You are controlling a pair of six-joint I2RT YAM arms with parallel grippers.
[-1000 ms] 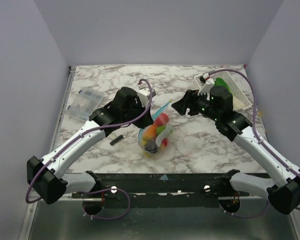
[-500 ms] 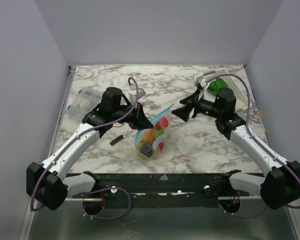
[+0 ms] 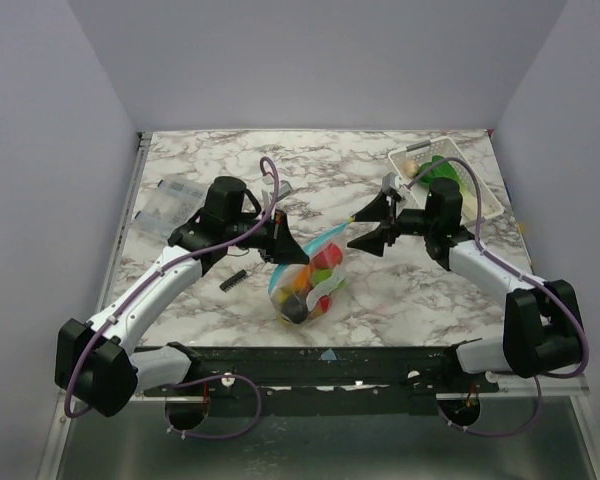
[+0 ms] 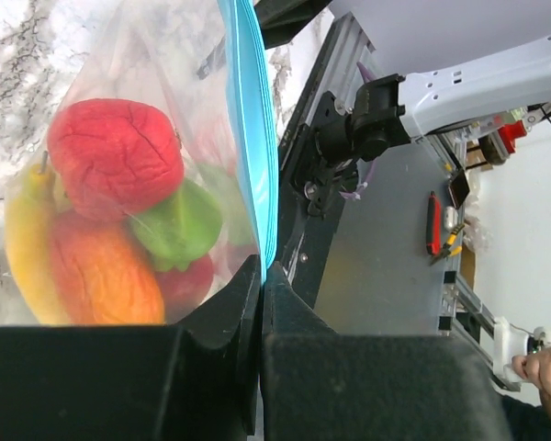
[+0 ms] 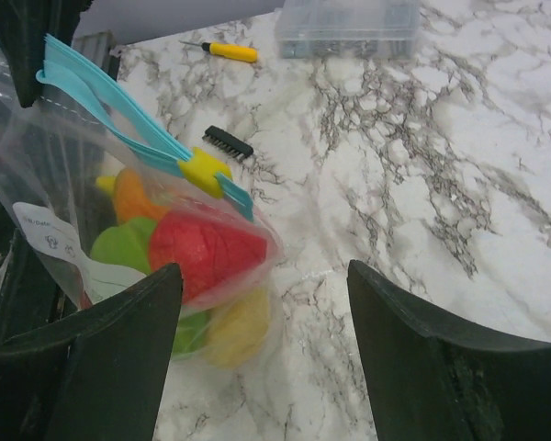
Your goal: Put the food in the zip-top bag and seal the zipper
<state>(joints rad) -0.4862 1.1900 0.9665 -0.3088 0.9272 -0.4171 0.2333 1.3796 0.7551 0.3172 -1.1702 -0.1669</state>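
Note:
The clear zip-top bag [image 3: 305, 285] lies on the marble table with its mouth edge lifted. It holds the food: red [image 4: 115, 147], green [image 4: 179, 225], orange [image 4: 101, 276] and yellow [image 4: 23, 239] toys. My left gripper [image 3: 296, 252] is shut on the middle of the teal zipper [image 4: 257, 138]. My right gripper [image 3: 361, 228] is open and empty, just off the far end of the zipper [image 3: 327, 238]. In the right wrist view its jaws stand wide apart over the bag's red toy [image 5: 207, 253], below a yellow slider [image 5: 205, 170] on the strip.
A small black bar [image 3: 232, 280] lies left of the bag. A clear packet [image 3: 166, 205] sits at the far left, with a yellow screwdriver [image 5: 230, 52] near it. A white basket [image 3: 470, 185] holding a green item [image 3: 442, 168] stands at the back right.
The bag has tipped from upright to slanting, its mouth stretched towards the right. My left gripper barely moved, still holding the zipper. My right gripper lowered and opened towards the bag's far end.

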